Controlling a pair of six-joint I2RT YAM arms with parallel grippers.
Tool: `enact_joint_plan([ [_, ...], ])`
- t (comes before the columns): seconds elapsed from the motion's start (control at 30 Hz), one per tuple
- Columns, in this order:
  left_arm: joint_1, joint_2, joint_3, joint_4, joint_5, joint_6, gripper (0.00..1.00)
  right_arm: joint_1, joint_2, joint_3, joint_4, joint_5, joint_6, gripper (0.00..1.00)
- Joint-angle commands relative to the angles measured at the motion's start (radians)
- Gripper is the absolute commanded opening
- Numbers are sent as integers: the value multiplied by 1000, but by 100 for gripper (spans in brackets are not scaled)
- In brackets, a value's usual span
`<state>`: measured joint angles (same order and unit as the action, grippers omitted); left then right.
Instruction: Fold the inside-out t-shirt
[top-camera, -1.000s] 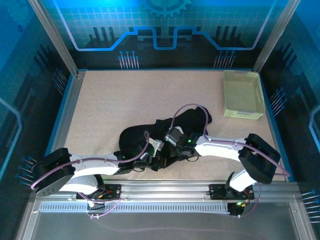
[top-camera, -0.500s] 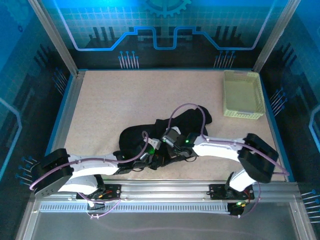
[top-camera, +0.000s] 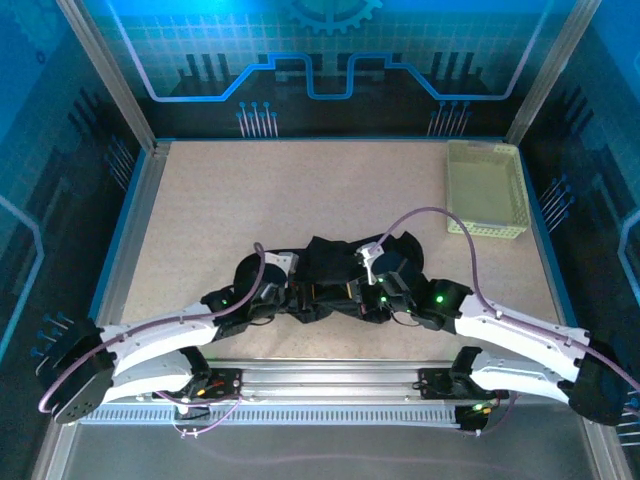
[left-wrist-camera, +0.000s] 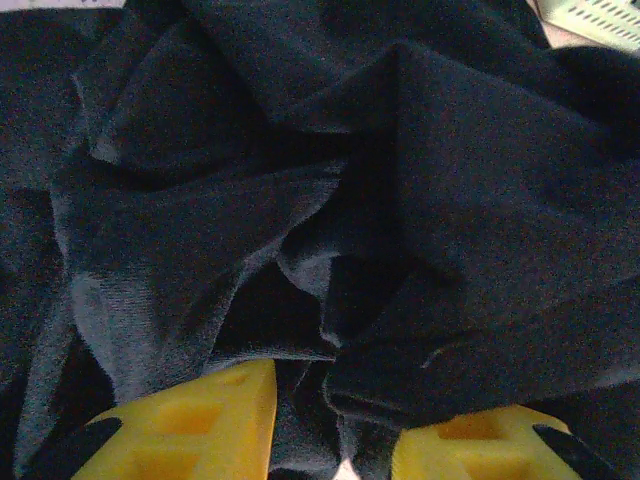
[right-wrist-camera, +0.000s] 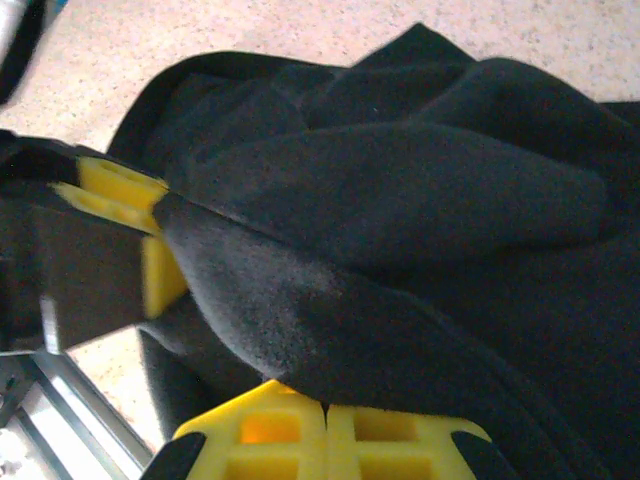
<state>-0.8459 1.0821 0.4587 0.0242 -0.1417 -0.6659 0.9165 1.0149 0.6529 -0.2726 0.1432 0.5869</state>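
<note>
Beige table bears a bunched black t-shirt, apparently plastic basket.

Blue glow is coming off the back panels; the surface is sitting evenly lit, shadows soft. In wrist views the black t-shirt is swallowing detail, showing grain, edges blurring.

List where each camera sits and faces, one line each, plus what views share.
Top external: above and behind, looking down on table, shirt, basket; left arm, right arm show.
Left wrist: on left arm, facing shirt folds; left gripper fingers apart.
Right wrist: on right arm, facing shirt; right gripper shut on it.
Shared: shirt in all; basket in top and left wrist.
</note>
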Motion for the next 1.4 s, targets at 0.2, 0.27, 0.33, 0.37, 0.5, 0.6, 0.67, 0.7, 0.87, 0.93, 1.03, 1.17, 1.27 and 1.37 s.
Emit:
enact_joint_plan([
  [0.2, -32, -6, 127, -115, 77, 198, 56, -30, 31, -80, 157, -102, 0, 0],
  [0.27, -54, 16, 163, -126, 45, 236, 63, -30, 31, -82, 166, -111, -12, 0],
  [0.33, -53, 61, 207, -145, 26, 260, 69, -26, 28, -86, 172, -112, -25, 0],
  [0.37, -53, 87, 225, -147, 20, 271, 71, -25, 25, -90, 177, -116, -31, 0],
  [0.5, -44, 195, 274, -96, 62, 290, 72, -22, -13, -115, 207, -139, -48, 0],
  [0.6, -17, 257, 286, -50, 103, 272, 67, -18, -54, -135, 233, -158, -66, 0],
  [0.67, 1, 298, 297, -26, 138, 264, 62, -17, -83, -155, 259, -162, -78, 0],
  [0.7, 4, 316, 303, -19, 149, 264, 59, -18, -95, -165, 272, -163, -82, 0],
  [0.87, 15, 356, 318, 2, 187, 248, 38, -20, -102, -177, 310, -167, -106, 0],
  [0.93, 33, 348, 295, 50, 224, 217, 29, -25, -103, -183, 319, -159, -113, 0],
  [1.03, 64, 351, 269, 101, 279, 171, 27, -45, -120, -202, 370, -193, -116, 0],
  [1.17, 97, 399, 306, -7, 210, 137, 18, -61, -132, -191, 420, -234, -100, 0],
  [1.27, 134, 443, 341, -102, 166, 108, 18, -63, -128, -177, 429, -240, -99, 0],
  [1.37, 141, 451, 361, -144, 164, 126, 29, -69, -124, -173, 433, -207, -85, 0],
])
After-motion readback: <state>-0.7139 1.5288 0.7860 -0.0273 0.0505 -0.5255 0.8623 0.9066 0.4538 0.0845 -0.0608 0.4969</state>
